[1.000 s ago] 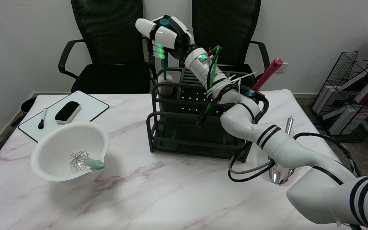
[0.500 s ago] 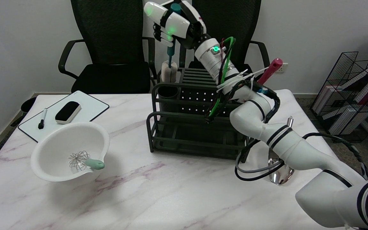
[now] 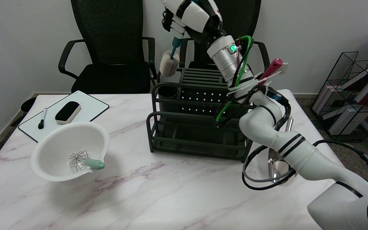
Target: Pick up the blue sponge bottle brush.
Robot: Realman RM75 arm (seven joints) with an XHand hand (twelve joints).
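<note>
The robot hand (image 3: 192, 14) holds the blue sponge bottle brush (image 3: 170, 61) high above the black rack (image 3: 196, 127). Hold it tight so it won't slip.

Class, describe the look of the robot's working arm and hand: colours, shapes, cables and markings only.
The right arm is white, rounded tubes with paired black bands and a silver wrist lit green. Green, red and black cables, cable-tied, run along it; a grey cable loops below. The right hand has white shells over black parts.
</note>
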